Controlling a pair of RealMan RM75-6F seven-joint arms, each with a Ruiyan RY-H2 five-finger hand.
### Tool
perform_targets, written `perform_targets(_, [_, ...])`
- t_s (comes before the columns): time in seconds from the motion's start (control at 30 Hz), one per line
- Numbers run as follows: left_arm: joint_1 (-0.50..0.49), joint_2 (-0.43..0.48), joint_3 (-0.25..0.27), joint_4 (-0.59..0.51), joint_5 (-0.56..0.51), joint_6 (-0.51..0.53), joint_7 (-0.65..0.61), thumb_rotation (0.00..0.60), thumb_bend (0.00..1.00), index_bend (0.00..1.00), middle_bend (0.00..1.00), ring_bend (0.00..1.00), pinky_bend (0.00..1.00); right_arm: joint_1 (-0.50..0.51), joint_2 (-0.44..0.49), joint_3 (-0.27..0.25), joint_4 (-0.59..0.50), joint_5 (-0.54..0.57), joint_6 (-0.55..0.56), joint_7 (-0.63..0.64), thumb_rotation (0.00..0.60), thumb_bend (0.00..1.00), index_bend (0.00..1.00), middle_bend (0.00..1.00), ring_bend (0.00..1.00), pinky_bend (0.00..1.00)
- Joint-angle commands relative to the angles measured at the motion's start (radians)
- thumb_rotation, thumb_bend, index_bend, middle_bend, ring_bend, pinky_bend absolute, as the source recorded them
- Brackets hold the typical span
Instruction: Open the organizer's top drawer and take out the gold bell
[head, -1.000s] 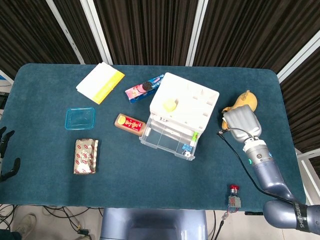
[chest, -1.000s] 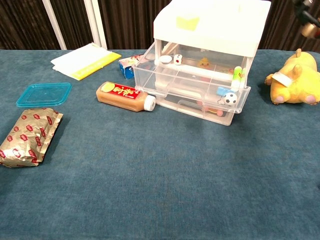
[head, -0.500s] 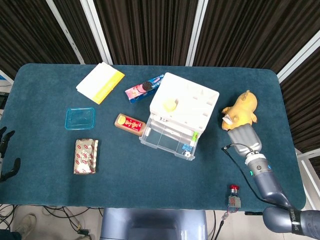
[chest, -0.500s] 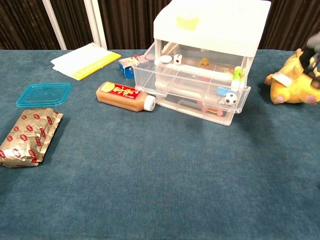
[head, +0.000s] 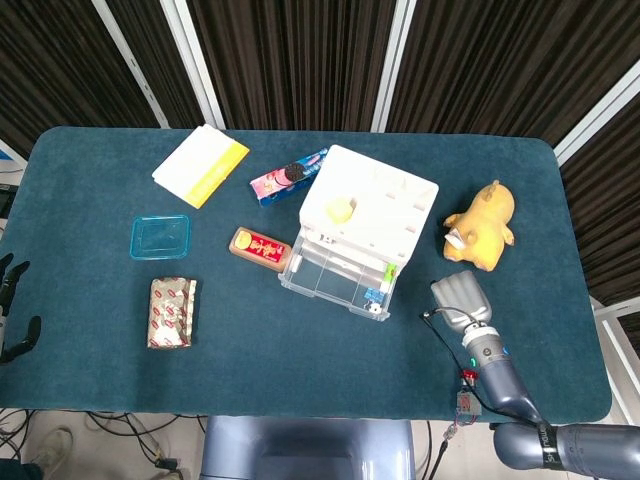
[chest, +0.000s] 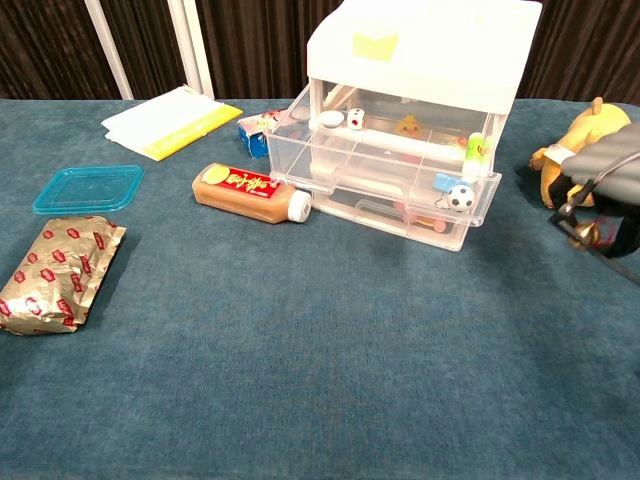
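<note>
The white organizer (head: 367, 208) (chest: 420, 55) stands mid-table with its clear top drawer (head: 335, 274) (chest: 395, 140) pulled out; small trinkets lie in it. My right hand (head: 460, 298) (chest: 605, 185) hovers over the table to the right of the drawer, in front of the plush. In the chest view a small gold bell (chest: 584, 235) hangs pinched under its fingers; the head view hides the bell beneath the hand. My left hand (head: 12, 308) shows only as dark, spread fingers at the far left edge, holding nothing.
A yellow plush (head: 481, 226) (chest: 585, 150) lies right of the organizer. A sauce bottle (head: 260, 246), blue lid (head: 160, 237), foil packet (head: 171, 312), yellow booklet (head: 200, 165) and cookie pack (head: 288, 177) lie to the left. A red-topped gadget (head: 468, 393) sits at the near edge.
My right hand has drawn back from beside the plush toward the near table edge and come down into the chest view, carrying the bell. The left hand has not moved.
</note>
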Motion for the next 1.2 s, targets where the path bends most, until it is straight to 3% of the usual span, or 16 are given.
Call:
perform_targets(0.03, [0.000, 0.001, 0.000, 0.000, 0.001, 0.001, 0.000, 0.600, 0.42, 0.07, 0.00, 0.00, 0.00, -0.015, -0.042, 0.000, 0.037, 0.009, -0.004, 0.005, 0.600, 0.36, 0.58, 1.00, 1.00, 1.00])
perform_targets(0.47, [0.000, 0.000, 0.000, 0.000, -0.002, -0.001, 0.001, 0.600, 0.42, 0.07, 0.00, 0.00, 0.00, -0.047, -0.154, -0.005, 0.152, -0.006, -0.009, -0.019, 0.600, 0.36, 0.58, 1.00, 1.00, 1.00])
perform_targets(0.87, [-0.001, 0.002, -0.001, 0.000, -0.002, -0.001, -0.002, 0.600, 0.42, 0.07, 0.00, 0.00, 0.00, -0.059, -0.194, 0.012, 0.179, -0.004, -0.009, -0.057, 0.600, 0.36, 0.58, 1.00, 1.00, 1.00])
perform_targets(1.2, [-0.001, 0.002, -0.001, -0.001, -0.004, -0.003, 0.000, 0.600, 0.42, 0.07, 0.00, 0.00, 0.00, -0.062, -0.194, 0.024, 0.168, 0.021, -0.009, -0.093, 0.600, 0.32, 0.40, 1.00, 1.00, 1.00])
